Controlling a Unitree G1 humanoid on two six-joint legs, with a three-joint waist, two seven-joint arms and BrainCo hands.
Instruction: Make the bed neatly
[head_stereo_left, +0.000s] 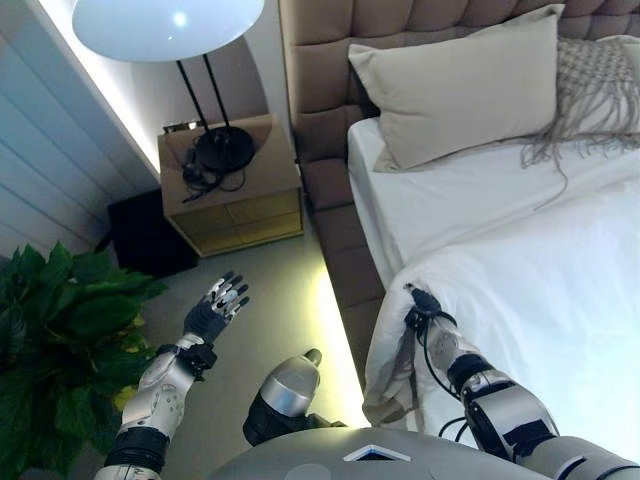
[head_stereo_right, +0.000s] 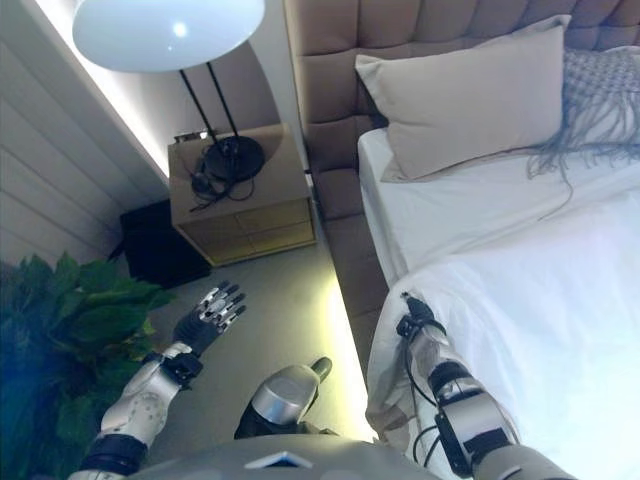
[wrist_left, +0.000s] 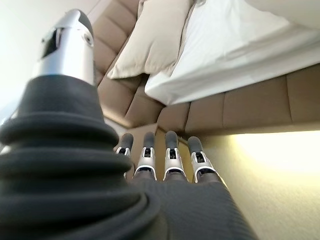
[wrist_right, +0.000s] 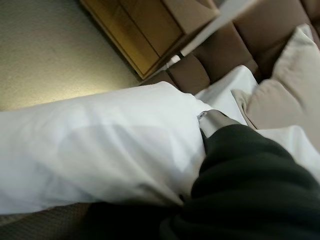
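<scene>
A white duvet (head_stereo_left: 540, 290) lies bunched over the lower part of the bed, its edge hanging down the bed's side. Above it the white sheet (head_stereo_left: 450, 200) is bare up to a beige pillow (head_stereo_left: 460, 90) and a grey fringed pillow (head_stereo_left: 600, 90) at the headboard. My right hand (head_stereo_left: 422, 312) is at the duvet's near corner, buried in the cloth. In the right wrist view its thumb (wrist_right: 215, 121) presses on the duvet (wrist_right: 100, 150), with the fingers hidden under it. My left hand (head_stereo_left: 218, 305) is open in the air over the floor, holding nothing, its fingers (wrist_left: 165, 160) straight.
A wooden nightstand (head_stereo_left: 230, 190) with a black-based lamp (head_stereo_left: 165, 25) stands left of the padded headboard (head_stereo_left: 330, 60). A black box (head_stereo_left: 145, 235) sits beside it. A leafy plant (head_stereo_left: 50, 320) is at my left. A lit strip of floor runs along the bed base.
</scene>
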